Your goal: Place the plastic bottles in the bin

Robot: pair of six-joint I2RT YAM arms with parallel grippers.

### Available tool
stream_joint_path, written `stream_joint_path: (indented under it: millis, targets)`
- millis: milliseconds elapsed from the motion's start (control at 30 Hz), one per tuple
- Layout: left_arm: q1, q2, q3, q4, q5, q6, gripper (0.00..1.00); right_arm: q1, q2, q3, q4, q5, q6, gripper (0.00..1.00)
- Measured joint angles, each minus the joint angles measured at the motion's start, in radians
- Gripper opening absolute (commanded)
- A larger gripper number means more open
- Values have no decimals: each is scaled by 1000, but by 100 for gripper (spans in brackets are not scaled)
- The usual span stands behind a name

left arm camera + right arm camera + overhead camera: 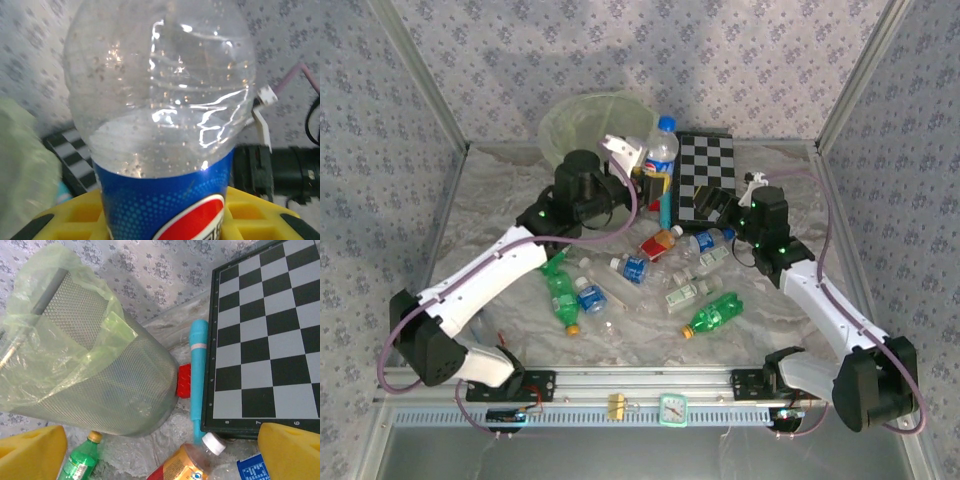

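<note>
Blue-labelled bottle (160, 115) sits clamped, apparently upright, in left end effector (165, 220).

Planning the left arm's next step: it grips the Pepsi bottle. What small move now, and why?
Probably swing it left over the bin. The left gripper is shut on the Pepsi bottle, which is upright beside the bin's rim, not above its opening.

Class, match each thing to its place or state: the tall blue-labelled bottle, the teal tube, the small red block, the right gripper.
1 tall blue-labelled bottle
2 teal tube
3 red block
4 right gripper

A open
B between the bin and the tube
C held in the left gripper
D lying along the edge of the checkerboard

Pairs: 1-C, 2-D, 3-B, 4-A
</note>
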Motion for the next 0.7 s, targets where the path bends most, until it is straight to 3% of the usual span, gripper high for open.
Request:
stream_joint_path:
  millis: [433, 700]
  targets:
    - [226, 54, 255, -158, -110, 130, 29, 0, 12, -9, 0, -33, 2, 100]
    - [283, 203, 397, -343, -162, 111, 29, 0, 5, -18, -26, -30, 2, 100]
